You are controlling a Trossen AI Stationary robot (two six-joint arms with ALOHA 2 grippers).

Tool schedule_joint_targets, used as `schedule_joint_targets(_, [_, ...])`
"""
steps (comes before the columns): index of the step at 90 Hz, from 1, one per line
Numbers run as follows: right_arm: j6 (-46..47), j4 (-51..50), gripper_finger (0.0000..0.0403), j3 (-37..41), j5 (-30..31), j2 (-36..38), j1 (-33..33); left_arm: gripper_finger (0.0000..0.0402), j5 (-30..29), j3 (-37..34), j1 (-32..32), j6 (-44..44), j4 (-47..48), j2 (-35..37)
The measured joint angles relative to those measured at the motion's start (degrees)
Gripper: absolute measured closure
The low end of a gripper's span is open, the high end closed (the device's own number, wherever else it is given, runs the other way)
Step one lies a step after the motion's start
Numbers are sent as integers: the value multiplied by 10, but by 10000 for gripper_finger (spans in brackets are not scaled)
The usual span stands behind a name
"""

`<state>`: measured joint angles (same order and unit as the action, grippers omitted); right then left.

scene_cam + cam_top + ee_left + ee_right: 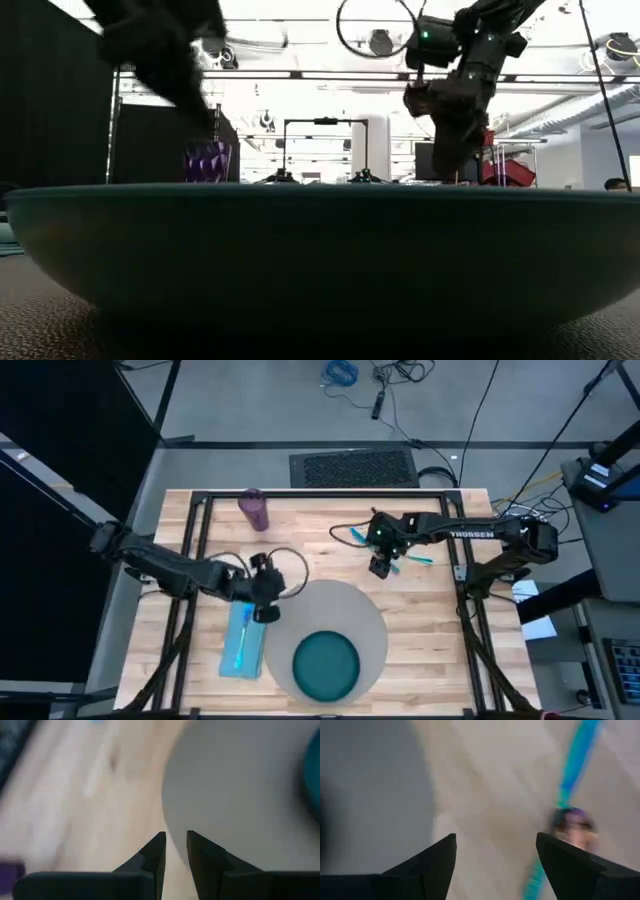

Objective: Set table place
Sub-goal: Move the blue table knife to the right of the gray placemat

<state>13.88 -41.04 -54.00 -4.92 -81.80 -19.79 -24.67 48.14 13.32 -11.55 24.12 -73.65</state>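
The left hand (pixel 265 610) hovers at the left edge of the round grey-beige mat (pixel 350 610), just above the top end of the light-blue napkin (pixel 243 645); in its own wrist view the two dark fingers (pixel 155 855) stand close together with only a narrow slit between them, nothing caught there, and the mat's curved edge (pixel 235 795) runs just ahead of the tips over the pale wood. On the napkin lies one teal-handled piece of cutlery (pixel 241 640), lengthwise along the cloth. The right hand (pixel 381 567) hangs above the worktop (pixel 300 530) behind the mat's far right edge, its fingers (pixel 430 865) spread wide in the right wrist view with bare wood between them and no object gripped. Beside it, more teal-handled cutlery (pixel 412 558) lies loose on the planks, a blue streak (pixel 575 765) in that wrist view, blurred so that I cannot tell which piece it is. The teal plate (pixel 326 665) sits on the near part of the mat, toward the front edge of the worktop; in the low view its rim (pixel 320 240) fills the foreground. The translucent purple cup (pixel 254 509) stands upright near the far left of the worktop, well apart from the mat, and shows behind the plate in the low view (pixel 207 161).
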Motion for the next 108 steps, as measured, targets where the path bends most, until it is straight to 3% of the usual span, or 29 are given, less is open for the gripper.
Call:
schedule_joint_targets(14, [-28, -73, 145, 0, 9, 0, -48, 338, 29, 0, -56, 101, -100, 6])
schedule_joint_targets(28, [-44, -140, 145, 0, 7, 0, -70, 338, 78, 1, -97, 144, -152, 0])
schedule_joint_targets(43, [-19, -105, 145, 0, 1, -1, -72, 338, 86, -1, -123, 169, -156, -2])
schedule_joint_targets(57, [6, -106, 151, 0, -6, -19, -48, 338, 100, -33, -134, 182, -233, 2])
schedule_joint_targets(86, [45, -83, 234, 0, 38, -83, -23, 338, 111, -48, -147, 198, -260, 3])
schedule_joint_targets(108, [65, -66, 279, 0, 36, -101, -22, 338, 114, -48, -148, 195, -242, 3])
